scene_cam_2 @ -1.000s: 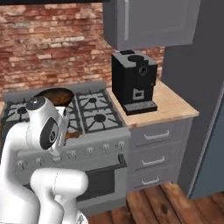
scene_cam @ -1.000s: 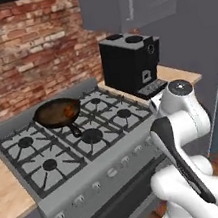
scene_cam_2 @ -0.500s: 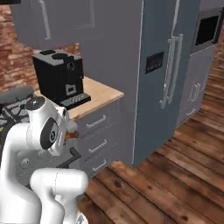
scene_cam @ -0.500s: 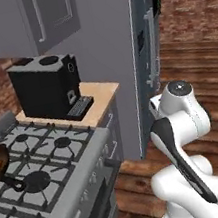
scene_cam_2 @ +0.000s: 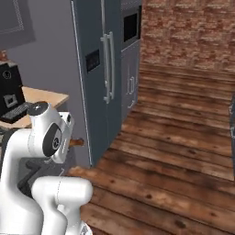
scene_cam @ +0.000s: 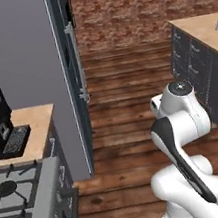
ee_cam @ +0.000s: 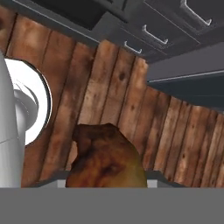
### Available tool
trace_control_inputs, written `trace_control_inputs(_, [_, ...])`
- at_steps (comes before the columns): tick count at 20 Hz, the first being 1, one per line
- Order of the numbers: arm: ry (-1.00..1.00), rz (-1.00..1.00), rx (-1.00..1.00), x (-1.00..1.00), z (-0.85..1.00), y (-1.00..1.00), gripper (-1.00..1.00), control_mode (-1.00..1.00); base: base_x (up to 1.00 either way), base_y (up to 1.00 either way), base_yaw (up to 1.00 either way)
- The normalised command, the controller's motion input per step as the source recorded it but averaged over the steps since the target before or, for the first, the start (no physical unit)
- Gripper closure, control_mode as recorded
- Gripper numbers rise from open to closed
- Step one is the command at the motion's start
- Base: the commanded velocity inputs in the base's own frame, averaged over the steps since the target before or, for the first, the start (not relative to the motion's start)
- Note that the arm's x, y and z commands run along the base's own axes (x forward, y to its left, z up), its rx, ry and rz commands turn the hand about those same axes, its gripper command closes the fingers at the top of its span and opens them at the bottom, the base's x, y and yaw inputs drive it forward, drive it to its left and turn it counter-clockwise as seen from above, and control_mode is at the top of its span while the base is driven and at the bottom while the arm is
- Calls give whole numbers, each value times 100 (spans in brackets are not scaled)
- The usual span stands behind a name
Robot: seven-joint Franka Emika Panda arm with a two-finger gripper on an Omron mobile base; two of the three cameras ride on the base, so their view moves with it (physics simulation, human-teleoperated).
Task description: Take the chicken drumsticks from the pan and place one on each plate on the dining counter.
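Swinging away from the stove (scene_cam: 15, 198), the base now faces the wooden floor (scene_cam_2: 183, 151) and fridge (scene_cam_2: 98, 69), with the dining counter (scene_cam: 202, 33) at far right, while the closed jaws grip a chicken drumstick (ee_cam: 107, 159) carried above the floor, presumably bound for a plate.
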Motion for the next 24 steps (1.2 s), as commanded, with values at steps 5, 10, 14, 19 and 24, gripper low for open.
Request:
trace_control_inputs(5, [0, 0, 0, 0, 0, 0, 100, 100, 0, -92, -42])
trace_control_inputs(10, [0, 0, 0, 0, 0, 0, 100, 100, 0, -100, -31])
trace_control_inputs(14, [0, 0, 0, 0, 0, 0, 100, 100, 21, -100, -23])
trace_control_inputs(19, [0, 0, 0, 0, 0, 0, 100, 100, 37, -100, -21])
trace_control_inputs(24, [0, 0, 0, 0, 0, 0, 100, 100, 39, -100, -18])
